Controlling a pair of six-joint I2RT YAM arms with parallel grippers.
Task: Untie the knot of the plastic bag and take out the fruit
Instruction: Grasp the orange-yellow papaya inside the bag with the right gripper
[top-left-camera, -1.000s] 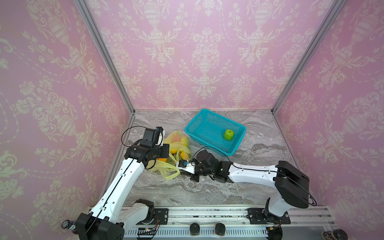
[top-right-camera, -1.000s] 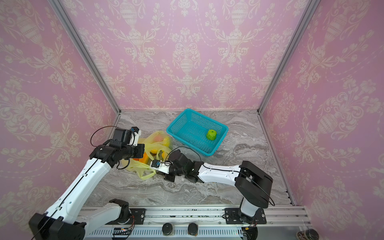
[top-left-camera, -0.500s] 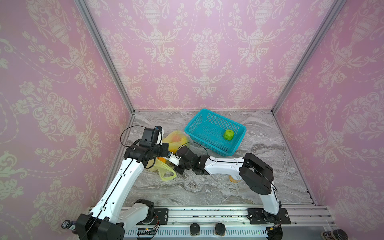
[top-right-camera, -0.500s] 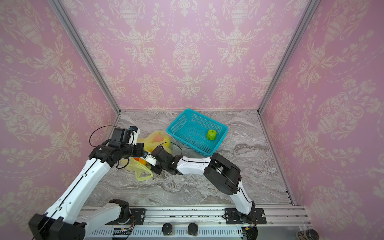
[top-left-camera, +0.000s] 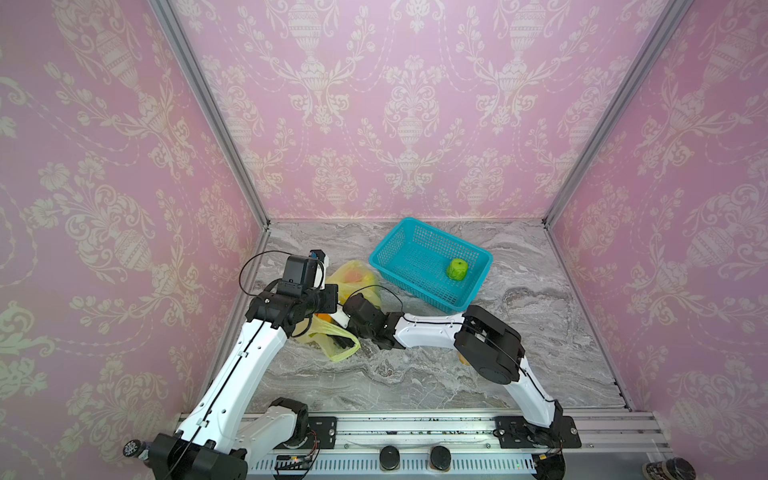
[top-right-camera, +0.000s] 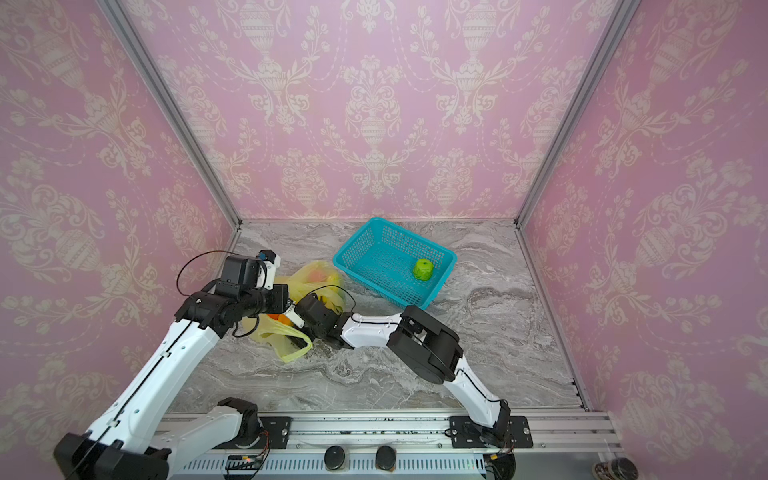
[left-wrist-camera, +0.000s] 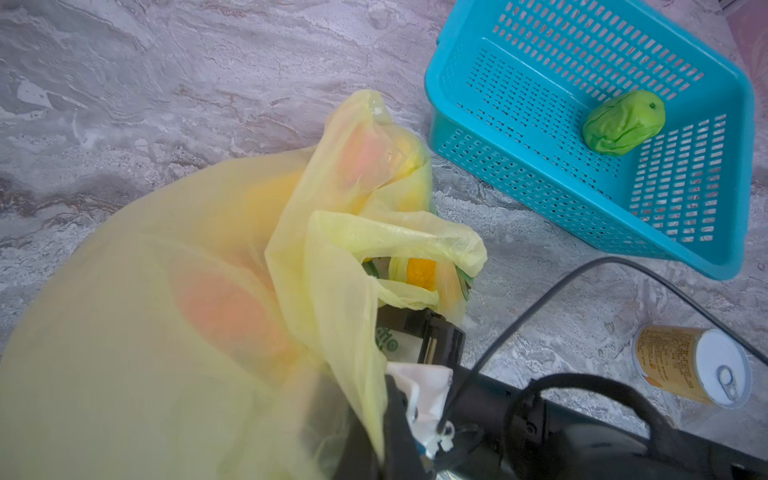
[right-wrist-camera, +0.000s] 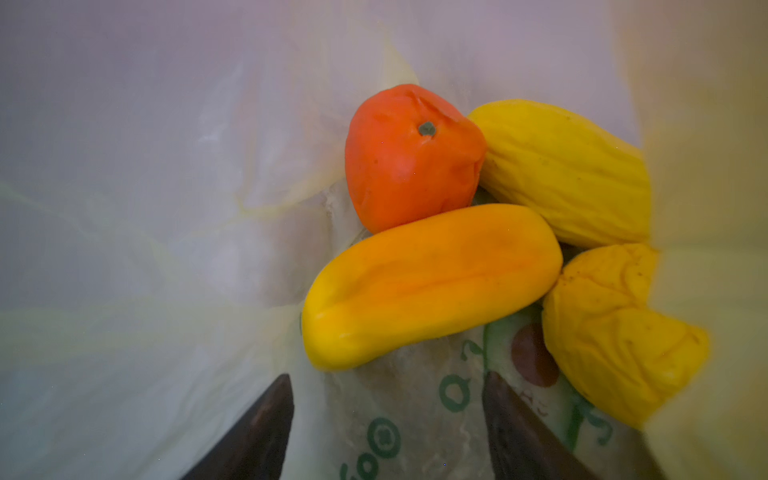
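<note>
Pink damask walls box in your grey marble table (top-left-camera: 415, 374). Starting at the left, your left gripper (top-left-camera: 332, 303) is clamped fully closed. Its fingertips are hidden, but the film drawn up across its wrist camera suggests it has the rim of the plastic bag (left-wrist-camera: 208, 291) pinched and raised. The bag lies at the table's left, just beside the teal basket (top-left-camera: 415, 262). No knot shows anywhere: one handle loop (top-left-camera: 343, 347) lies slack on the marble and the mouth gapes, so I judge the untying done. Next, your right gripper (right-wrist-camera: 387, 386) is inside that mouth, jaws spread wide with nothing between them, facing the fruit. A long orange-yellow piece (right-wrist-camera: 432, 282) is nearest, with an orange-red one (right-wrist-camera: 411, 162) behind it and a ribbed yellow one (right-wrist-camera: 569, 170) and a crumpled yellow one (right-wrist-camera: 615, 332) alongside. Further right, a single green fruit (top-left-camera: 456, 269) sits in the basket. So one piece is out and at least four are bagged; emptying the bag is most of what's left.
</note>
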